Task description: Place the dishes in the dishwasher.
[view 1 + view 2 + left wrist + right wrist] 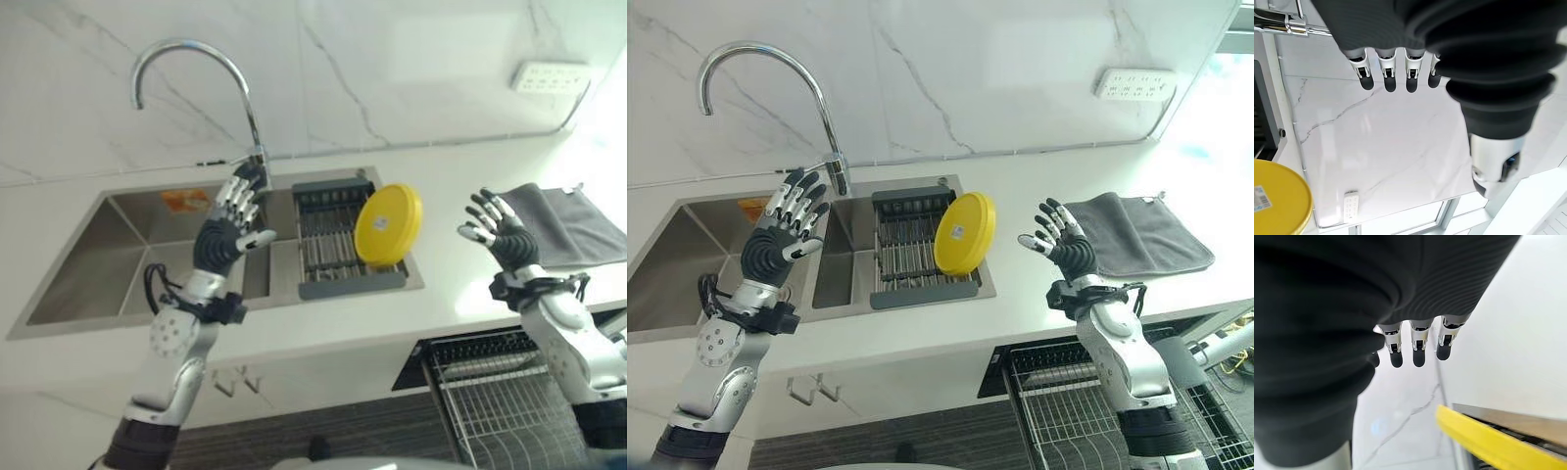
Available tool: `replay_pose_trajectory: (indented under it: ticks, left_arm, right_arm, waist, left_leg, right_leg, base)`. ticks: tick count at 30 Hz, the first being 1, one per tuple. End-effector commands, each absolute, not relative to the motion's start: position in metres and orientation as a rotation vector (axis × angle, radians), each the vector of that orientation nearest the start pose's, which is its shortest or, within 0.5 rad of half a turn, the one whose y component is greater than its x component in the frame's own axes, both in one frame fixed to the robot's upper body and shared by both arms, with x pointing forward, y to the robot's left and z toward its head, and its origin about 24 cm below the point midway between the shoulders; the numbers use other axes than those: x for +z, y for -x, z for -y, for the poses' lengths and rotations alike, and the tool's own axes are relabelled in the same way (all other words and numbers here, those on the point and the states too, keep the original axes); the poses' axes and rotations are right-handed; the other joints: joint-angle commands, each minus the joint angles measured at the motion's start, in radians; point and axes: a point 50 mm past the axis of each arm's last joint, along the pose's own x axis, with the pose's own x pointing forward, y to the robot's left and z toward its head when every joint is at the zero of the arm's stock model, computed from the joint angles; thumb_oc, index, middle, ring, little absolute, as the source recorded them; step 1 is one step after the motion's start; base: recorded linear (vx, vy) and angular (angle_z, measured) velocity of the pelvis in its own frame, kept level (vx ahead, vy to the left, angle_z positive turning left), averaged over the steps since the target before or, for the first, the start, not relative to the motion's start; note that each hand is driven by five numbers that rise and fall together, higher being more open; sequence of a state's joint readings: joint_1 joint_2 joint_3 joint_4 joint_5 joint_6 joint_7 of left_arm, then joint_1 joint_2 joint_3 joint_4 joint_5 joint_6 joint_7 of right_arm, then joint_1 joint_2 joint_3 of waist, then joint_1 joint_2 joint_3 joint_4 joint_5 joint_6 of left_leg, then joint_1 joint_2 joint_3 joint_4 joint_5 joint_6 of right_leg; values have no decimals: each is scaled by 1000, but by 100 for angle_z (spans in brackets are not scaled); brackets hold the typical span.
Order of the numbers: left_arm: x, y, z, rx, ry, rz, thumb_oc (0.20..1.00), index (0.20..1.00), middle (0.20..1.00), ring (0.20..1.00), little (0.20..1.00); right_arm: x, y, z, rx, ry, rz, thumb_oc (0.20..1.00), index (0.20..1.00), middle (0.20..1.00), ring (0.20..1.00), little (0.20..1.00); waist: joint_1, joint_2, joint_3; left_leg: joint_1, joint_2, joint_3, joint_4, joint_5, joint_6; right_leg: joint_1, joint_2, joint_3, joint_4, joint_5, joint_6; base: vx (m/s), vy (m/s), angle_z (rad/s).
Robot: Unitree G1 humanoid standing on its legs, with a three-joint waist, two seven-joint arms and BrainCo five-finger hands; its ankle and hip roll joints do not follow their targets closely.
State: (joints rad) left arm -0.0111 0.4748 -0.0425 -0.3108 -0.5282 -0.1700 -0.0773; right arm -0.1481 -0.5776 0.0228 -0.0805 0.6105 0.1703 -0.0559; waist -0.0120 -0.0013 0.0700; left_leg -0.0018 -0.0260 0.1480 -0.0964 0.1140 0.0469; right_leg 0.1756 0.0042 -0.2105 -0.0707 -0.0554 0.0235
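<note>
In the left eye view a yellow plate [389, 225] stands on edge in the grey drying rack [338, 245] set over the right part of the steel sink [88, 274], leaning against the rack's right side. The left hand [227, 227] is raised over the sink just beside the chrome faucet [196, 88], fingers spread and holding nothing. The right hand [502, 230] hovers above the white surface [460, 176] between the plate and a grey cloth [573, 225], fingers spread, apart from both. Below the surface edge the wire dishwasher rack [500, 401] is pulled out

The right eye view shows the same layout, with a white power strip [1134, 83] on the marble wall [999, 69]

In the left wrist view the straight fingers [1388, 73] point at the marble wall, the plate's rim in a corner

In the right wrist view the fingers [1419, 345] hang straight and free, with the plate's yellow edge past them
</note>
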Motion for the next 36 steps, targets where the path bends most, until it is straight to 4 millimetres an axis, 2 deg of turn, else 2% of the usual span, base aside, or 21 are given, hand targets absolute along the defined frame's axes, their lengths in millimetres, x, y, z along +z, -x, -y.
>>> replay_pose_trajectory:
  ticks: [1,18,36]
  left_arm:
    - [159,-249,-191,-277,21,505,1000,1000,1000,1000,1000]
    - [157,-253,-192,-286,24,491,1000,1000,1000,1000,1000]
    - [156,-253,-193,-278,23,475,1000,1000,1000,1000,1000]
  right_arm:
    - [139,-293,228,35,-67,151,1000,1000,1000,1000,1000]
    - [132,-313,230,24,-253,96,1000,1000,1000,1000,1000]
    - [127,-323,240,-44,-283,55,1000,1000,1000,1000,1000]
  waist:
    - [28,-30,-38]
    - [64,-38,-41]
    - [83,-35,-37]
  left_leg:
    - [112,14,-12,9,-107,-39]
    - [123,6,-41,9,-112,-35]
    - [123,4,-52,9,-111,-36]
  right_leg:
    - [-72,-34,27,-17,127,50]
    - [-44,-33,-8,-17,113,40]
    - [-34,-32,-27,-17,106,35]
  base:
    - [38,-10,5]
    - [32,0,11]
    - [0,-2,3]
